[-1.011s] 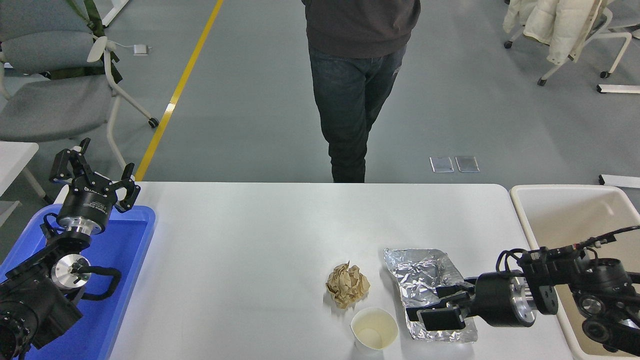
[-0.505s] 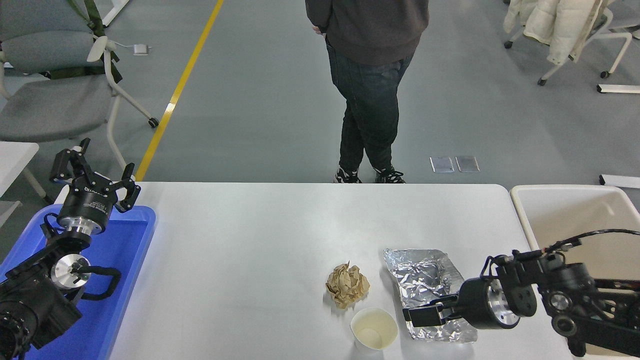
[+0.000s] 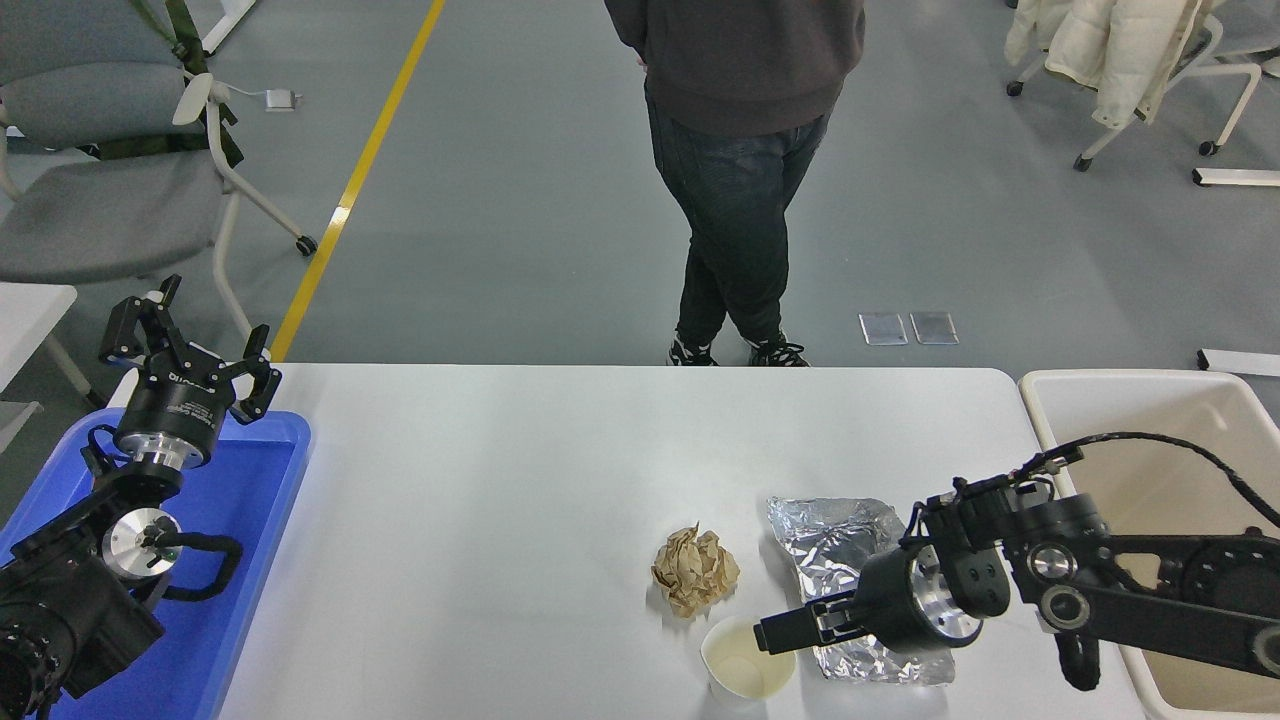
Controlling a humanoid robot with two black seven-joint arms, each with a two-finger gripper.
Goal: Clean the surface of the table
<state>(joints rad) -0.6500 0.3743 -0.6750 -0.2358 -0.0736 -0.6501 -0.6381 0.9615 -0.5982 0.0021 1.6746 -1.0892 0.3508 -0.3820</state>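
Note:
The white table surface (image 3: 500,480) carries three pieces of litter near its front right: a crumpled brown paper ball (image 3: 695,568), a white paper cup (image 3: 735,672) standing upright with its mouth up, and a wrinkled sheet of aluminium foil (image 3: 835,530). My right gripper (image 3: 775,633) reaches leftward across the foil's front part, and its tip sits at the cup's right rim. It is seen edge-on, so its state is unclear. My left gripper (image 3: 190,345) is parked at the far left above the blue tray, open and holding nothing.
A blue tray (image 3: 250,500) lies at the table's left end under the left arm. A beige bin (image 3: 1150,410) stands off the right end. A person (image 3: 740,200) stands beyond the far edge. Chairs stand at the back left and back right.
My right arm has swung left and rolled its wrist, bringing the gripper from over the foil to the cup's rim. The person has shifted stance slightly. Left arm unmoved.

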